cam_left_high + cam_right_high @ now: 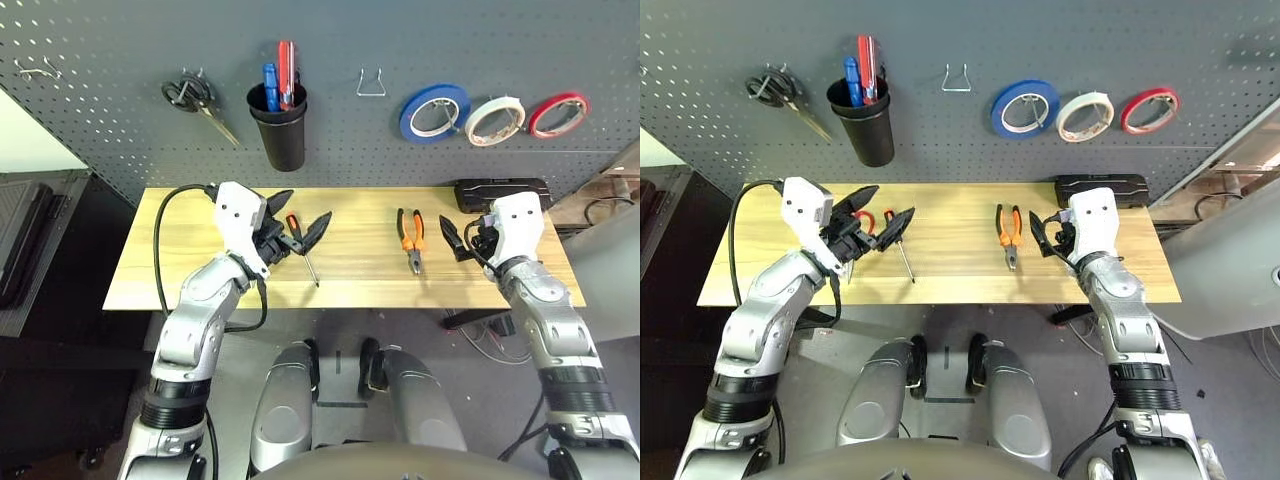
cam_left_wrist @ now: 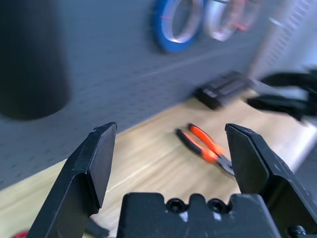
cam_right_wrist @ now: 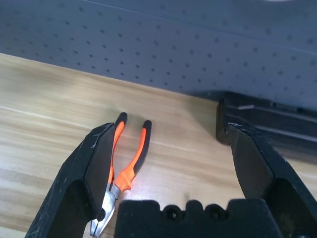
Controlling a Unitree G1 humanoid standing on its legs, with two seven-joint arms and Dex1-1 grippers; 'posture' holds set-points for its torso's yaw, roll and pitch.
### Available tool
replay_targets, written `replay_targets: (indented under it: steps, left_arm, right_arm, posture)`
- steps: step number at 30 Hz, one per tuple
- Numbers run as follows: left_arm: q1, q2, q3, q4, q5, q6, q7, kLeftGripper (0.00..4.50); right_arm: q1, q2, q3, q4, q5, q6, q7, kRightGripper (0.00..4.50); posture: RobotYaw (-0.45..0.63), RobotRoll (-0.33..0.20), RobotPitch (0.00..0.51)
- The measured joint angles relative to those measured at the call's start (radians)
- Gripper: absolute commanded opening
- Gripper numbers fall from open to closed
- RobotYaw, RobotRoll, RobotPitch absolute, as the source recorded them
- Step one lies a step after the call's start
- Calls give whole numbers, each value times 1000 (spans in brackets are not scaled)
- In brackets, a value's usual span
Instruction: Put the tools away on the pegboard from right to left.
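On the light wood worktop (image 1: 360, 270), pliers (image 1: 411, 238) lie flat right of centre, orange-and-black handles toward the pegboard (image 1: 330, 130), jaws toward the robot; screwdriver (image 1: 303, 250) lies left of centre, partly behind the left gripper (image 1: 298, 217). Red scissor handle (image 1: 866, 219) just peeks out behind the same gripper, rest hidden. Black box (image 1: 500, 192) sits at the back right of the worktop, against the panel. Pegboard is dark grey with a hole grid, running behind the whole worktop: black-handled scissors (image 1: 195, 100) hang at left, black cup (image 1: 279, 125) with blue and red handled tools next, empty wire hook (image 1: 370, 83) mid-panel, then blue tape roll (image 1: 434, 111), white tape roll (image 1: 494, 119), red tape roll (image 1: 558, 114) in a row at right. Left gripper hovers above the worktop over the screwdriver area, fingers spread wide, nothing between them. Right gripper (image 1: 450, 238) sits near the right end, just beside the pliers, fingers also spread wide, holding nothing. Dark floor and cables (image 1: 490, 335) show below the worktop edge
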State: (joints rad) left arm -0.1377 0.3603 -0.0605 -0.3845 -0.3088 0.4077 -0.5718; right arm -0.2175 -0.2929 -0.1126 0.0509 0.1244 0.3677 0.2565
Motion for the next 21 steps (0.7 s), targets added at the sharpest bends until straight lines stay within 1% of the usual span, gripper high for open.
replay_targets:
  steps: [4,10,15,21]
  left_arm:
    - [-1,85,-41,-3,2,-3,-72,4500]
    - [-15,172,-74,-2,15,-6,-149,4500]
    - [-20,209,-82,5,36,-24,-186,4500]
    - [-27,218,-82,6,37,-27,-207,4500]
  right_arm:
    - [-43,15,21,42,-1,118,-3,4479]
    - [-118,39,50,135,-4,205,-6,4479]
    - [-209,89,53,249,-2,292,-39,4479]
    - [-332,151,22,416,1,337,-99,4479]
  posture:
    - [150,0,203]
    - [160,0,208]
    - [165,0,217]
    - [167,0,225]
